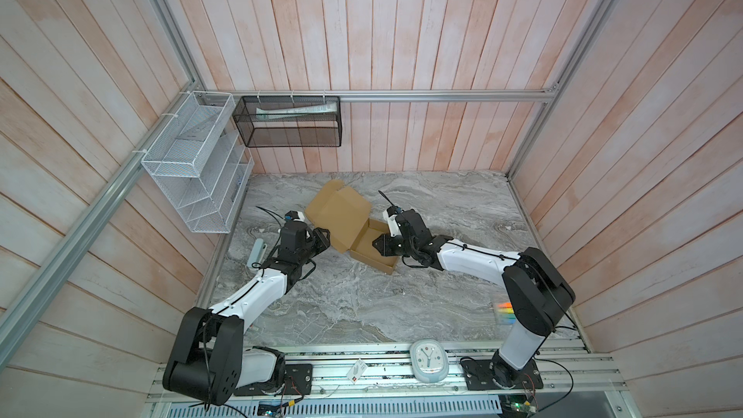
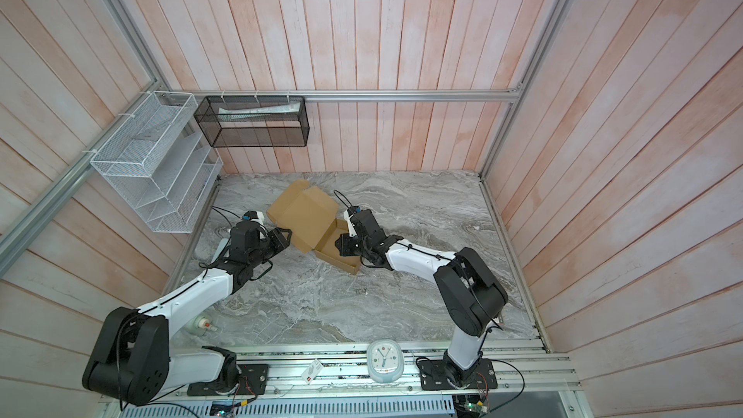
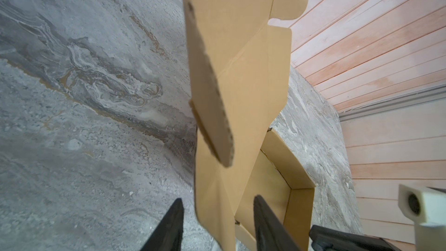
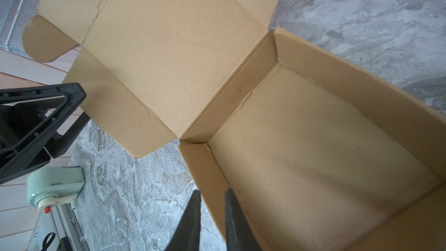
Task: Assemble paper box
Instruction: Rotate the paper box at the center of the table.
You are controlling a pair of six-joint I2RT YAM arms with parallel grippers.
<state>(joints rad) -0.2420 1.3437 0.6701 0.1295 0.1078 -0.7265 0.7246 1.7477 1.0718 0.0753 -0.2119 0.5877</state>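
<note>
Half-folded paper box [image 1: 341, 217], lid open, on worktop [image 1: 362, 307], toward the back.
Left end effector [image 3: 217, 198] open, fingers astride the lid's edge; box plain brown, tray walls standing; right end effector [image 4: 212, 191] part open at a tray wall. Worktop grey, marbled; walls [image 1: 402, 34] pale pink planks.

Light is bright, even and diffuse in both top views. The wall planks [image 1: 663, 134] look washed pale and bow outward toward the picture edges, as a wide lens bends them. On the worktop [image 1: 382, 307] the arms cast only faint, soft-edged shadows, and a pale sheen runs along its front edge. In the left wrist view the near flap of the paper box [image 3: 212, 88] is blurred, as are the fingers [image 3: 172, 223] of the left gripper [image 3: 219, 197]. In the right wrist view the cardboard is sharp, with soft shading inside.
</note>
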